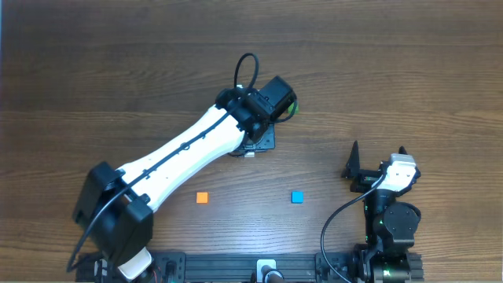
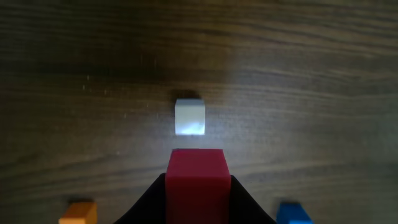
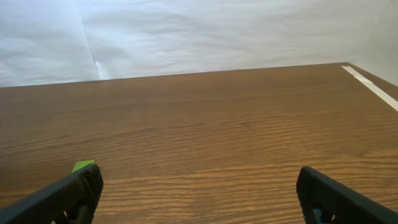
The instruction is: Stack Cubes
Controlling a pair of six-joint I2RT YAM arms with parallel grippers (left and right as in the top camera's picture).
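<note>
My left gripper (image 2: 198,186) is shut on a red cube (image 2: 198,171) and holds it above the table, a little short of a white cube (image 2: 189,116). In the top view the left arm reaches to the table's middle, and a bit of the white cube (image 1: 250,154) peeks out beside its gripper (image 1: 259,141). An orange cube (image 1: 203,197) and a blue cube (image 1: 297,196) lie nearer the bases, also seen as orange cube (image 2: 79,213) and blue cube (image 2: 292,213). My right gripper (image 1: 378,157) stands open at the right, holding nothing.
A green cube (image 3: 83,165) lies on the wood, partly hidden behind the left wrist in the top view (image 1: 293,108). The brown table (image 1: 409,71) spreads wide around the cubes. A white strip (image 3: 373,87) marks its far corner.
</note>
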